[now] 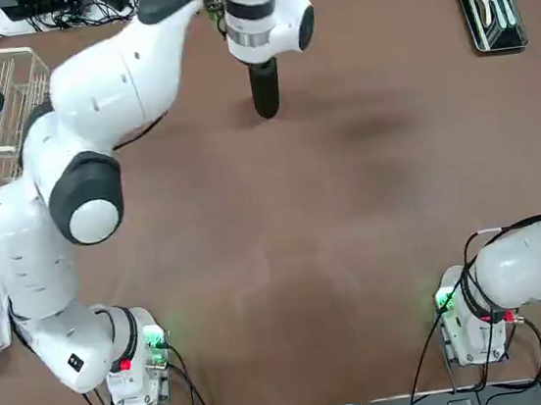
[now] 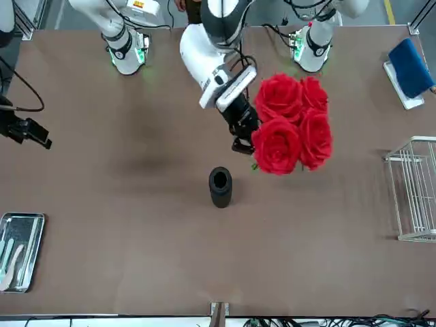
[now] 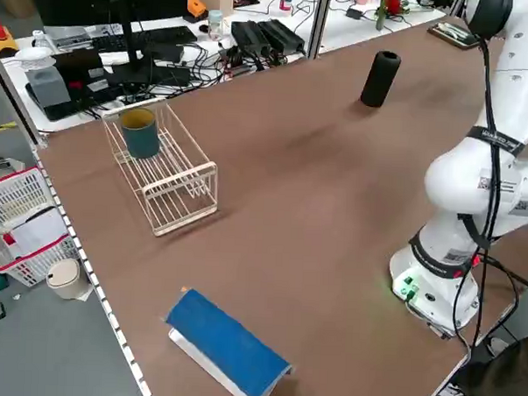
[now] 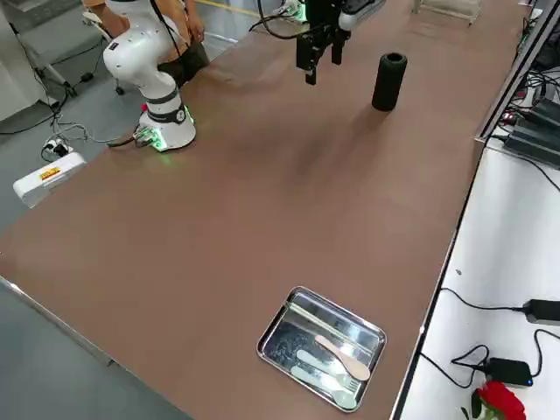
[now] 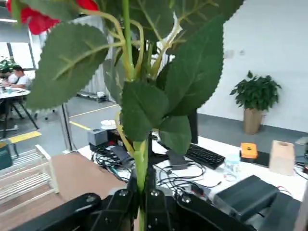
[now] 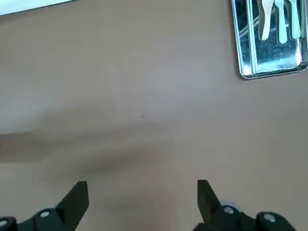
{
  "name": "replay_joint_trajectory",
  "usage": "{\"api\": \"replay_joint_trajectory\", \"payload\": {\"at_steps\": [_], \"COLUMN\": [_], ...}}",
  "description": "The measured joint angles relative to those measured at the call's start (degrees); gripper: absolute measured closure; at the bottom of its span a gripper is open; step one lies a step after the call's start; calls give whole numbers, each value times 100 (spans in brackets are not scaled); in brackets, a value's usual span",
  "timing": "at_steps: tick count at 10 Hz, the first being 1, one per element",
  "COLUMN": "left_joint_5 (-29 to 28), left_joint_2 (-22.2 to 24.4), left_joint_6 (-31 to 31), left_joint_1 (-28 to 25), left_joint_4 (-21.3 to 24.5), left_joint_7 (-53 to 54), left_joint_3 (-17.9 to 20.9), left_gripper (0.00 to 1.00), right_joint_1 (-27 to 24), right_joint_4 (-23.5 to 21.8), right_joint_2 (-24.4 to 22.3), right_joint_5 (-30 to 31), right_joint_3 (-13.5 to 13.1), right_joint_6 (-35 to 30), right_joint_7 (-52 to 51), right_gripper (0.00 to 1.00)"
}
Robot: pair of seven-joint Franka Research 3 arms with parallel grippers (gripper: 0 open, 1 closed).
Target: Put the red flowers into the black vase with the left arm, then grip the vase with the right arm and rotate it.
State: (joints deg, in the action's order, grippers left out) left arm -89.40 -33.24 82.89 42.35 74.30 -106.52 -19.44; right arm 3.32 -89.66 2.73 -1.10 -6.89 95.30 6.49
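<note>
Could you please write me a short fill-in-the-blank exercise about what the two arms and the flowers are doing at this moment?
1. The bunch of red roses with green leaves is held by the ____ gripper.
2. The tall matte black cylinder vase stands upright with ____ flowers inside it.
3. The right gripper hangs over bare table with its fingers ____.
4. The shiny metal tray holds pale ____.

Missing words: left; no; open; spoons

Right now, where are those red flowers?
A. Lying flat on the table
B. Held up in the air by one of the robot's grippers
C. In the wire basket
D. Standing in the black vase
B. The left gripper is shut on the stems of the red flowers, holding them above the table near the black vase, whose mouth is empty.
</note>
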Motion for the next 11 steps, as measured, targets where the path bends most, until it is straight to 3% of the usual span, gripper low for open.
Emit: {"api": "replay_joint_trajectory", "payload": {"at_steps": [5, 8, 11], "left_joint_5": [-773, -831, -863], "left_joint_2": [-302, -577, -798], "left_joint_6": [215, 486, 331], "left_joint_1": [316, 395, 480], "left_joint_4": [-112, -116, -116], "left_joint_7": [-646, -1088, -1512], "left_joint_3": [19, 22, 23], "left_gripper": [93, 93, 93], "right_joint_1": [-72, -113, -183], "right_joint_4": [-1, -1, -1], "right_joint_2": [0, 0, 0], "right_joint_5": [0, 1, 1], "right_joint_3": [-11, -28, -40], "right_joint_6": [-13, -34, -50], "right_joint_7": [2, 2, 2], "right_gripper": [0, 0, 0]}}
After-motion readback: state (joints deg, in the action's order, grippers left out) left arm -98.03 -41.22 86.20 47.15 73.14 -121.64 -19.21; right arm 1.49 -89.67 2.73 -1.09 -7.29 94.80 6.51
